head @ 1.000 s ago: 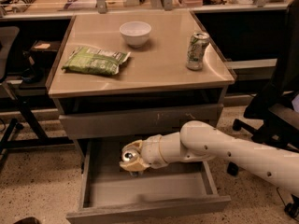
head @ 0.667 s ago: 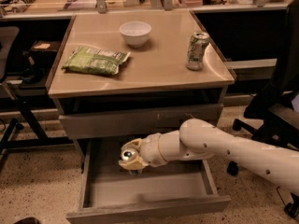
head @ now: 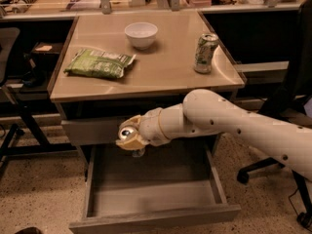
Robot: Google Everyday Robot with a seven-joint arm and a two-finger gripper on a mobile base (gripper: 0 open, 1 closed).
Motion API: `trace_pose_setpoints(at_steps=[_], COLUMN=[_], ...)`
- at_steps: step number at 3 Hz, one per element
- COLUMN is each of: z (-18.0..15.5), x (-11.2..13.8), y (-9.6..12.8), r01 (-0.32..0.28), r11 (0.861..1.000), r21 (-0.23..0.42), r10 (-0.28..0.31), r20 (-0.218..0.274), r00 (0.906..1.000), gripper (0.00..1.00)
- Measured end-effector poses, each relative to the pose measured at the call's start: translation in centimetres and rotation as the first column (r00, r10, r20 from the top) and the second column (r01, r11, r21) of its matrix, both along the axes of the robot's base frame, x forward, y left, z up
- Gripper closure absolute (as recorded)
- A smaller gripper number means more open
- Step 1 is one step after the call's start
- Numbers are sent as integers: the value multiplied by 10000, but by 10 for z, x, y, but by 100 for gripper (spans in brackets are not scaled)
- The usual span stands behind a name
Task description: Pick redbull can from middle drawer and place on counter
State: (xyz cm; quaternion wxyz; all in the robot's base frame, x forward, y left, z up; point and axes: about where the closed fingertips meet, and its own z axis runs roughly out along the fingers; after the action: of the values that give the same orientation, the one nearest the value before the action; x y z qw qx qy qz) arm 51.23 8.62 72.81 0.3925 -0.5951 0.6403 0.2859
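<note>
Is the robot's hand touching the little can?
Touching. The camera view shows the gripper clamped around the redbull can, holding it above the open middle drawer.

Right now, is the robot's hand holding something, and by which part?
The gripper, above the open middle drawer, holds the redbull can by its body; its silver top is free.
</note>
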Motion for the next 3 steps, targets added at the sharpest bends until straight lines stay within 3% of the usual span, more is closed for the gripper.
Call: trace_pose_setpoints(at_steps=[1, 2, 3], z=[51, 51, 88], x=[10, 10, 12], y=[1, 1, -20], r01=[30, 34, 462], r11=[9985, 9985, 9966], r21=[-544, -545, -681], r10=[-8, -11, -413], r20=[412, 415, 721], r00=[9992, 9991, 9965], gripper=[100, 100, 100])
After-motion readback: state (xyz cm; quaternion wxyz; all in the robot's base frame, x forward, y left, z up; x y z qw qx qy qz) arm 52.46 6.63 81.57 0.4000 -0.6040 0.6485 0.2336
